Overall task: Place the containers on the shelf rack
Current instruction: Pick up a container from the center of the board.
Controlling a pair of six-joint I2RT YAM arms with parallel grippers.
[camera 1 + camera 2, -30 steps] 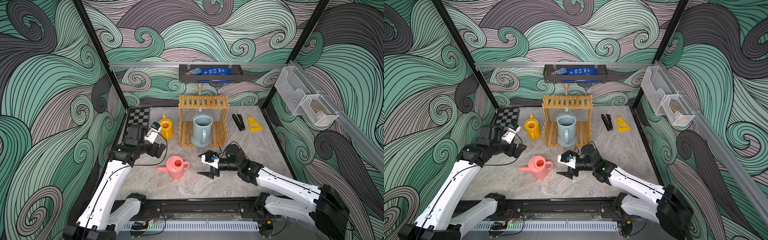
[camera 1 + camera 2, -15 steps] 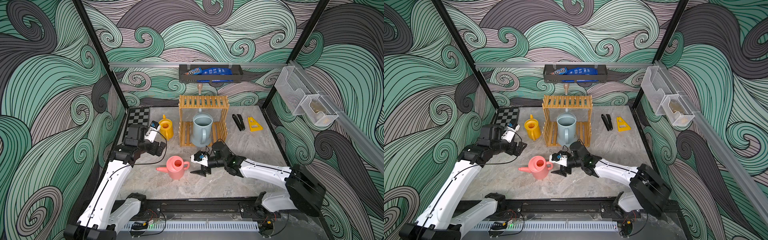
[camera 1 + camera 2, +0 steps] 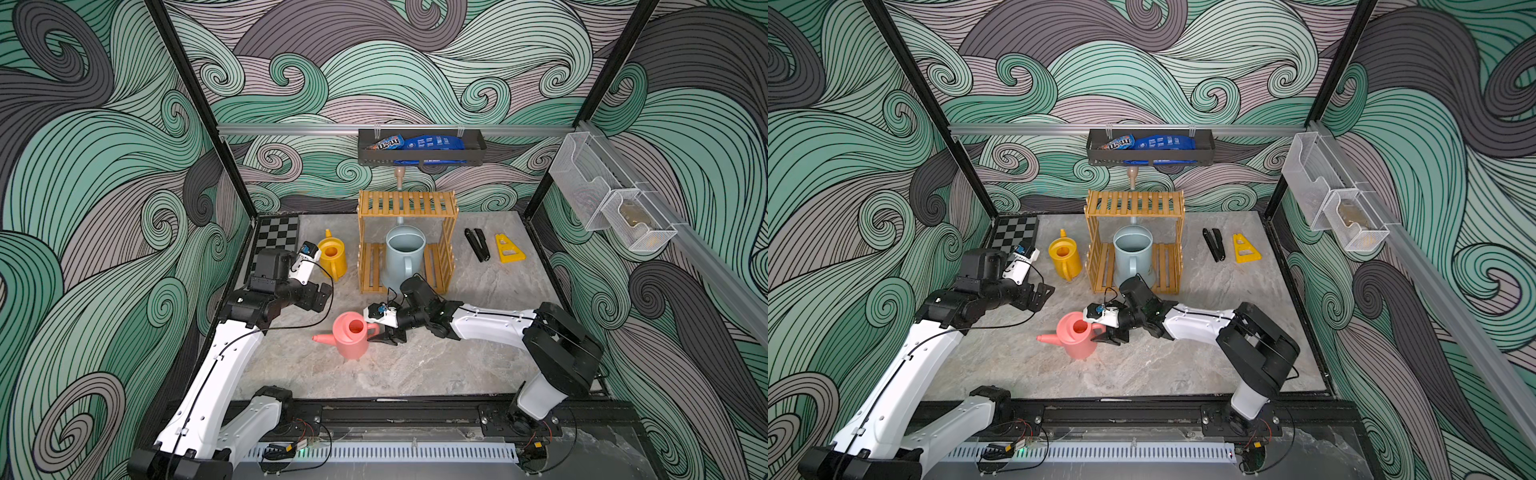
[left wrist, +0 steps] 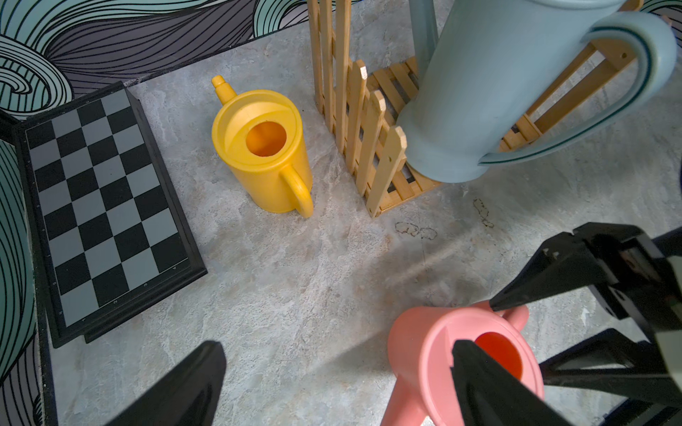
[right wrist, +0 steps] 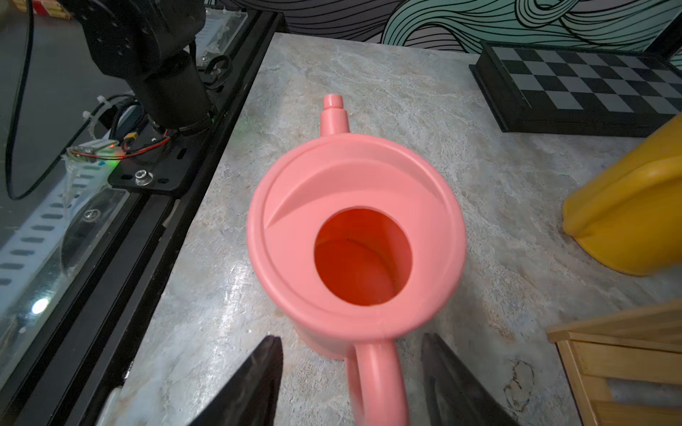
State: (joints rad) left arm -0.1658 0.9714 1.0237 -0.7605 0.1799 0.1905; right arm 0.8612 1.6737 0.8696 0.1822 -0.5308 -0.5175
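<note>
Pink can: upright on the table, in front of the shelf rack; long axis side to side, spout toward the left arm's side, handle toward the right arm.
Right gripper: fingers apart, straddling the pink handle, with a gap on each side.
Left gripper: fingers spread wide, nothing between them, above the table.
Yellow can: on the table just beside the rack, spout toward the back wall.
Blue can: upright on the rack's lower tier, handle forward, spout rearward.

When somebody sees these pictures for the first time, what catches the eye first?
The pink watering can stands in front, its handle between the open jaws of the right gripper. Behind it, the large pale blue can sits on the lower tier of the wooden rack.
</note>
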